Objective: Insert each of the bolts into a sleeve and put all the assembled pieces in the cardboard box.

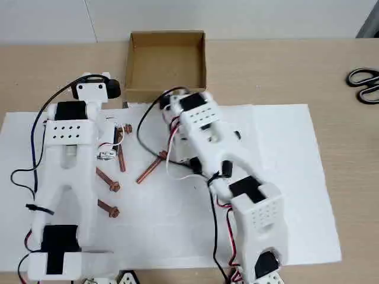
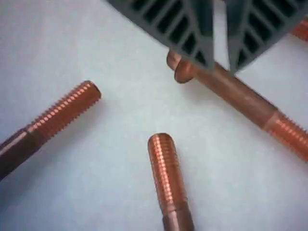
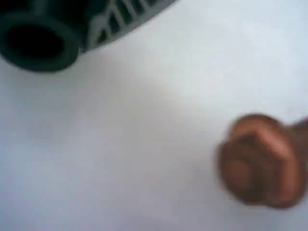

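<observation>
**Left jaws nearly closed over a bolt; right jaws unreadable**

Closest in, the left gripper [image 2: 221,65] shows dark grey, ribbed plastic fingers [image 2: 185,29], cut off by the frame edge. They are pressed almost together, with only a thin slit between them. Their tips sit over the smooth shank of a copper-coloured bolt [image 2: 240,98], just behind its flanged head; whether they touch it I cannot tell. A second bolt [image 2: 57,115] and a third bolt [image 2: 166,173] point their threaded ends inward, the rest of each cut off.

The right gripper [image 3: 120,19] is a blur: a ribbed edge beside a dark ring [image 3: 33,41] with a round hole, sleeve or gripper part I cannot say. How its jaws stand I cannot tell. A blurred bolt head [image 3: 260,161] lies nearby on white.

From above, loose bolts [image 1: 108,180] lie on a white paper sheet [image 1: 284,177], outside the box. Beyond the sheet sits the open brown cardboard box [image 1: 166,59] on the wooden table [image 1: 266,65]. Black-handled scissors [image 1: 362,86] are cut off at the far edge.
</observation>
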